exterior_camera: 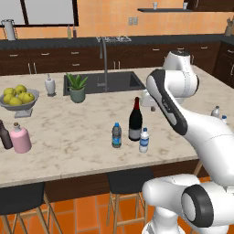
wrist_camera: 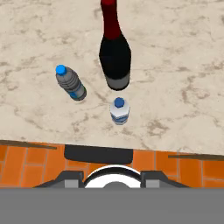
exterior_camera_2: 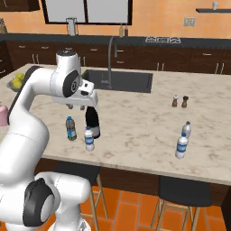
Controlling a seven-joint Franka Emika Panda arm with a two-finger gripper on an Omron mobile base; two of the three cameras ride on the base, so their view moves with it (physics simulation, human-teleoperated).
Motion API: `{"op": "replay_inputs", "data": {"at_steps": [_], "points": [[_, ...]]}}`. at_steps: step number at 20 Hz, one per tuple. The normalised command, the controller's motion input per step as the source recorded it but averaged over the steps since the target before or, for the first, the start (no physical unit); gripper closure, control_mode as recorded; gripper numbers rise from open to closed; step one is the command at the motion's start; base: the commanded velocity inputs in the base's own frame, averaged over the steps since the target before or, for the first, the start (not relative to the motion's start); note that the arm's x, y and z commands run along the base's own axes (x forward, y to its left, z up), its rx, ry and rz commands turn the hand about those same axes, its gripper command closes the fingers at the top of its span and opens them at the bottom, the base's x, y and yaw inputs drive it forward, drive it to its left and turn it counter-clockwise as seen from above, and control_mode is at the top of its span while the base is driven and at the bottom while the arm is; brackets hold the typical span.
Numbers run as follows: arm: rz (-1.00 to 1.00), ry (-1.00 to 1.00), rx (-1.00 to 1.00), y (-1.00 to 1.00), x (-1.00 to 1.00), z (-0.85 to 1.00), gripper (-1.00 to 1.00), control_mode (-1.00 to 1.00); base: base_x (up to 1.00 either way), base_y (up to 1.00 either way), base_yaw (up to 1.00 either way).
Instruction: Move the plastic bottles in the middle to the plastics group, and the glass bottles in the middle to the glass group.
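Setting: simulated kitchen with orange walls, dark cabinets and a pale marble island counter [exterior_camera: 68,137]; a sink [exterior_camera: 116,82] with a tall faucet [exterior_camera: 104,59] sits at the counter's far side, and dark stools [exterior_camera: 130,180] stand under the near edge.
Far left of counter: the glass group, a small dark brown bottle [exterior_camera: 4,135] just beside a squat pink flask [exterior_camera: 20,138] with a cork-coloured stopper, both upright near the front left.
Behind them: a grey bowl of yellow-green fruit [exterior_camera: 18,99], a white ceramic dispenser [exterior_camera: 50,85] and a potted plant [exterior_camera: 77,87] next to the sink.
Middle of counter: three upright bottles close together near the front edge. Dark-tinted water bottle [exterior_camera: 116,135] with blue cap on the left; tall dark wine bottle [exterior_camera: 135,119] with red neck foil and pale grey label in the centre, slightly further back; clear whitish water bottle [exterior_camera: 144,140] with blue cap on the right, just beside the wine bottle's base.
Arm: white robot arm bends over the counter above and behind these three bottles.
Gripper: the gripper [exterior_camera_2: 76,106] hangs above the middle bottles, touching nothing; its jaws are parted.
Right of counter: the plastics group, two small clear water bottles [exterior_camera_2: 182,145] standing together, well apart from the middle bottles.
Further back on the right: brown salt and pepper shakers [exterior_camera_2: 180,101].
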Motion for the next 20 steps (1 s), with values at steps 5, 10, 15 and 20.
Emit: {"op": "replay_inputs", "data": {"at_steps": [5,10,15,20], "points": [[0.0,-0.07,0.0,0.0,-0.02,-0.06,-1.0,-1.0,0.0,0.0,0.0],[0.0,-0.13,0.0,0.0,0.0,-0.09,-1.0,-1.0,0.0,0.0,0.0],[0.0,-0.07,0.0,0.05,0.0,-0.05,-1.0,-1.0,0.0,0.0,0.0],[0.0,-0.01,0.0,0.1,0.01,-0.09,-1.0,-1.0,0.0,0.0,0.0]]}}
